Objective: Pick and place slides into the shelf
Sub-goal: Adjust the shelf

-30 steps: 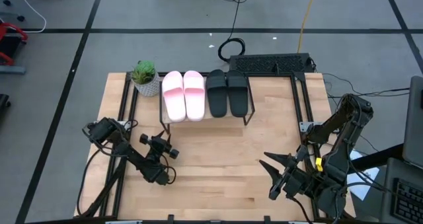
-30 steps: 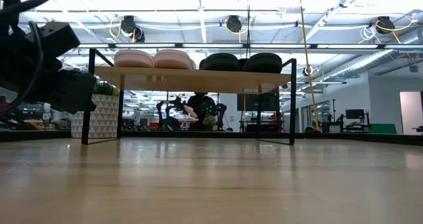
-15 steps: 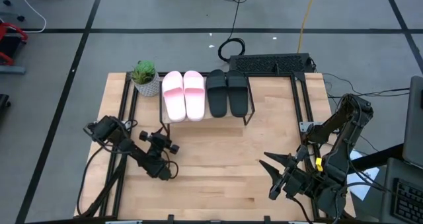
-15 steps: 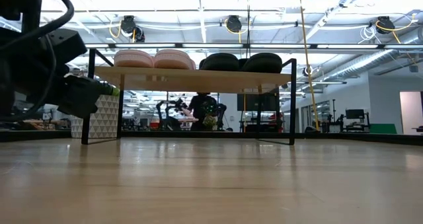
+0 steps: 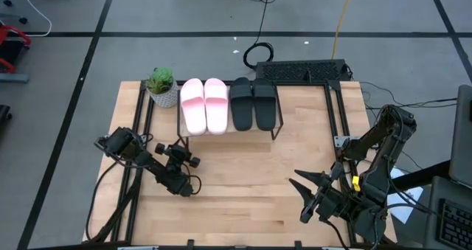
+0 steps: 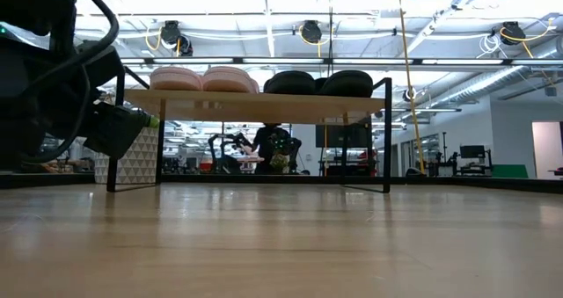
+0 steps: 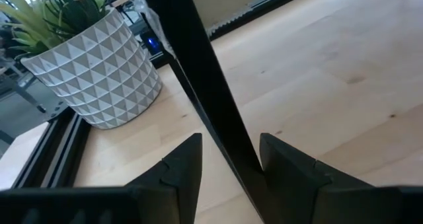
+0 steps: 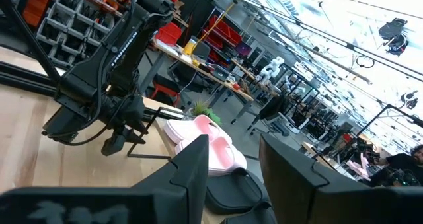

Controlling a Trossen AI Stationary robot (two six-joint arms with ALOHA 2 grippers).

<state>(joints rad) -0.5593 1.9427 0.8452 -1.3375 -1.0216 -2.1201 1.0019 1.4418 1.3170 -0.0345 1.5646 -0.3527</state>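
Observation:
The shelf point(image 5: 230, 133) stands at the table's far side, its wooden top point(image 6: 255, 105) on thin black legs. The pale pink pair point(image 5: 204, 106) and the black pair point(image 5: 254, 104) lie side by side, soles down, on that top. My left gripper point(image 5: 183, 148) is open just in front of the shelf's near-left corner. In the left wrist view the shelf's black leg point(image 7: 198, 72) passes between its fingers point(image 7: 228, 148). My right gripper point(image 5: 299, 197) hangs open over the table's near right part, far from the shelf. My left gripper has the shelf's near-left leg point(image 7: 221, 138) between its open fingers, coming at it from the table's near side. The leg runs close along one finger point(image 7: 277, 161). I cannot tell whether they touch.
A potted plant in a white faceted pot point(image 5: 162, 88) stands left of the shelf, close to my left gripper. A black keyboard-like bar point(image 5: 302, 71) lies at the table's far edge. Bare wood spreads between the two arms. A person point(image 6: 268, 149) shows in the room behind.
My left gripper has moved toward the table's far edge, up to the shelf's near-left leg, and the left arm's bulk fills more of the low view's left side. The right arm has kept still.

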